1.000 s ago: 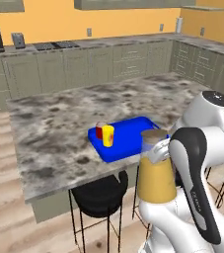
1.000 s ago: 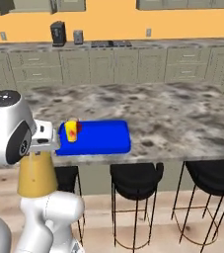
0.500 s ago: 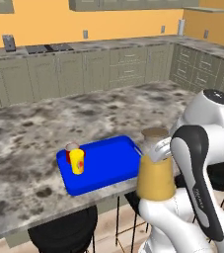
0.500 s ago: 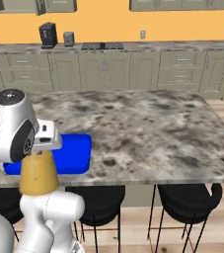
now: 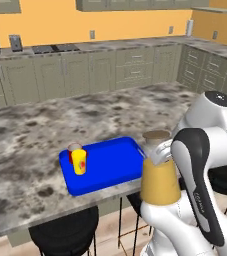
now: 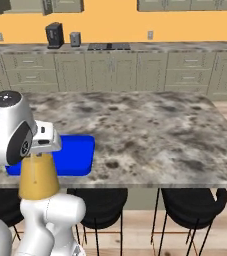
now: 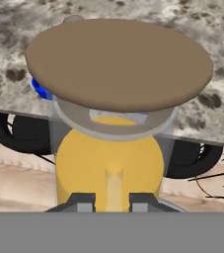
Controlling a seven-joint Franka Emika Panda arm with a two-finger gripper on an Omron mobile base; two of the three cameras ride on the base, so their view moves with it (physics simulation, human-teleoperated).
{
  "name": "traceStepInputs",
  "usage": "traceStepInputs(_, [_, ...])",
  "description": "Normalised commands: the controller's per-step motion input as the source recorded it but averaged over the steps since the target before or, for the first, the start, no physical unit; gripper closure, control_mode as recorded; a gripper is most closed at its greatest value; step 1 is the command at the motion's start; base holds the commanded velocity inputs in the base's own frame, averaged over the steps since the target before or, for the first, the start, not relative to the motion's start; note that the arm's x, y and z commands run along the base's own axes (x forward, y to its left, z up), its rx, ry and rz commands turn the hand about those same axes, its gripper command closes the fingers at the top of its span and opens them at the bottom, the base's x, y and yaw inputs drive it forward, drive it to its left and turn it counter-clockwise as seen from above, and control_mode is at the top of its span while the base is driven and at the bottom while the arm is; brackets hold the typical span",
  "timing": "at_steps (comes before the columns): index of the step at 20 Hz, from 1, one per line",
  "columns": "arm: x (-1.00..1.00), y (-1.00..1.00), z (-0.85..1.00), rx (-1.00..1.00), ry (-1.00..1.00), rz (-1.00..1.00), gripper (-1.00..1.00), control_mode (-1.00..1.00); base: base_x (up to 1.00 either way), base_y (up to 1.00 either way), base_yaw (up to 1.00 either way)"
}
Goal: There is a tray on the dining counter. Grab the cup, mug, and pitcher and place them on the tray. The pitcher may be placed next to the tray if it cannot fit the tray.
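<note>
Orange-yellow liquid fills the clear conical glass pitcher (image 5: 159, 179) with its round brown cork-like lid, and it hangs in the air off the near edge of the mottled grey-brown stone dining counter (image 5: 30, 131), above the black stools (image 6: 192, 201). The two-finger gripper (image 7: 112, 200) has its dark fingers on either side of the pitcher's handle. On the flat bright-blue tray (image 5: 107, 165), at its left end, the small yellow cup (image 5: 79, 162) stands upright, touching the small red mug (image 5: 74, 150) behind it.
</note>
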Motion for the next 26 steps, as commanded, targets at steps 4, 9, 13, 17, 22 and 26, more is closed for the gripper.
traceStepInputs(4, [0.28,0.00,0.00,0.03,0.00,0.03,1.00,-1.00,0.25,-0.01,0.05])
traceStepInputs(9, [0.82,0.00,0.00,0.05,-0.02,0.03,1.00,-1.00,0.00,0.00,0.00])
traceStepInputs(13, [0.89,0.00,0.00,0.01,-0.02,0.00,1.00,-1.00,0.00,0.00,0.00])
traceStepInputs(17, [1.00,0.00,-0.08,0.00,0.00,0.00,1.00,-1.00,0.00,0.00,0.00])
traceStepInputs(22, [0.94,0.01,-0.22,0.01,0.00,0.00,1.00,-1.00,0.00,0.00,0.00])
traceStepInputs(26, [0.94,0.19,-0.17,0.00,0.00,0.00,1.00,-1.00,0.00,0.00,0.00])
